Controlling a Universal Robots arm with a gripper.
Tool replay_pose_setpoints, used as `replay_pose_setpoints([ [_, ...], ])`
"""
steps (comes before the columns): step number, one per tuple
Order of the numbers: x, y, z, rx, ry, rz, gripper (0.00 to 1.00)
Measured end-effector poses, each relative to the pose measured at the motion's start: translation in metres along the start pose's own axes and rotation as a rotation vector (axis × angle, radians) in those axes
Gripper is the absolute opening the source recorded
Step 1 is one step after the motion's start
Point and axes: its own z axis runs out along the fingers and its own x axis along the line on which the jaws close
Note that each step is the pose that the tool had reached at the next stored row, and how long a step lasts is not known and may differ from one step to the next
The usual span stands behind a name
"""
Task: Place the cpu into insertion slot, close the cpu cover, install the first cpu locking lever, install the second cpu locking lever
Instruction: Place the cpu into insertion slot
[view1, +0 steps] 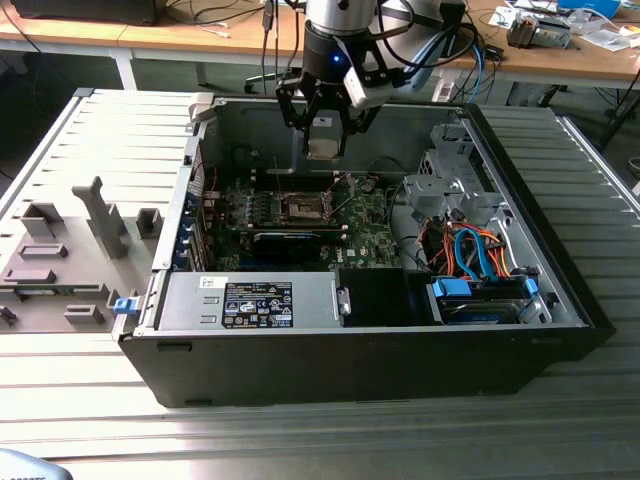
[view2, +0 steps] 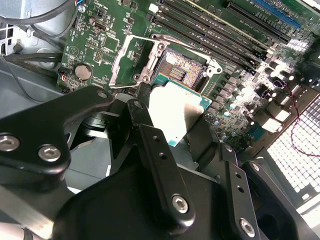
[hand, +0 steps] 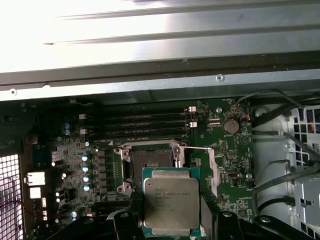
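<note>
My gripper (view1: 322, 128) hangs over the open computer case, shut on the cpu (view1: 323, 146). In the first wrist view the cpu (hand: 171, 202) shows its silver-grey top and green edge between two black fingers (hand: 125, 226). It is held above the green board and just short of the insertion slot (hand: 150, 164), a dark recess with a silvery rim. In the second wrist view the cpu (view2: 177, 112) hovers beside the insertion slot (view2: 182, 70), whose brownish pin field lies bare. The cpu cover (view2: 127, 57) stands swung open at the slot's side. A thin locking lever (hand: 200, 148) sticks out by the socket.
Long black memory slots (hand: 137, 125) run beside the socket. A black card (view1: 290, 240) lies in front of it. The case wall (view1: 300, 130) rises close behind the gripper. A drive cage with orange and blue cables (view1: 470, 250) stands at the exterior view's right, a grey fixture (view1: 70, 250) at its left.
</note>
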Motion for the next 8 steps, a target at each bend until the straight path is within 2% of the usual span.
replay_pose_setpoints([
  [8,0.0000,0.0000,0.0010,0.0000,-0.0001,0.003,0.55],
])
